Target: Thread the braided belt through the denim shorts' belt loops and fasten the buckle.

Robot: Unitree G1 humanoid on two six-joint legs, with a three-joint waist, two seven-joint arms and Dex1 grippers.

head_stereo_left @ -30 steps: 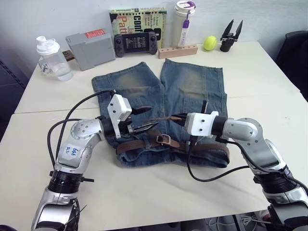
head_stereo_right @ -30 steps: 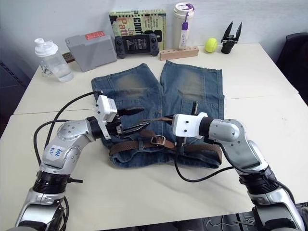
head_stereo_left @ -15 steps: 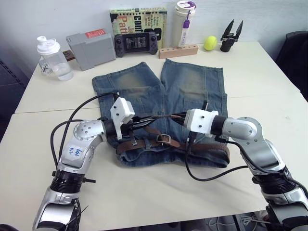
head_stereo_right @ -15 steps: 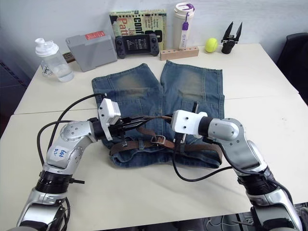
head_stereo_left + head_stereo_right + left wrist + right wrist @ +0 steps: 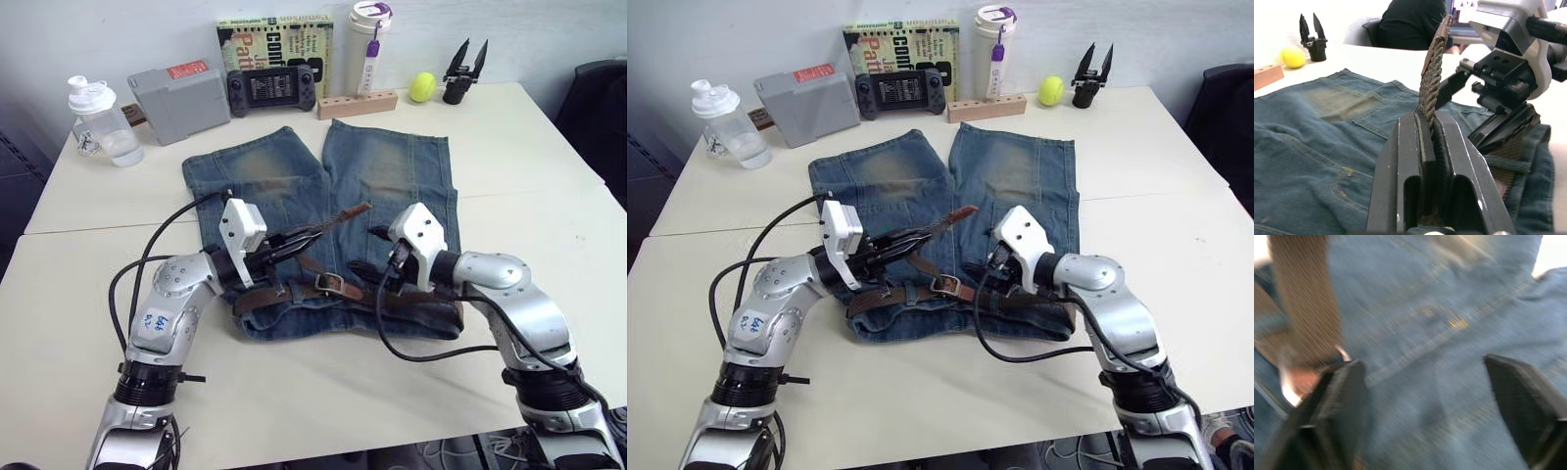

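The denim shorts lie flat on the table, waistband toward me. The braided belt runs along that waistband, and its buckle rests near the middle. My left gripper is shut on the belt's free end, which sticks up past the fingers and slants toward the far right. My right gripper hovers open just right of the buckle, low over the denim, holding nothing. A belt loop seems to cross the strap near the right hip. I cannot make out the other belt loops.
Along the far edge stand a water bottle, a grey box, a game console, a book, a tumbler, a wooden block, a yellow ball and a black spare gripper.
My left gripper has shut on the belt's free end. My right gripper has let the end go, opened and drawn back to the right. The tip now points up and away.
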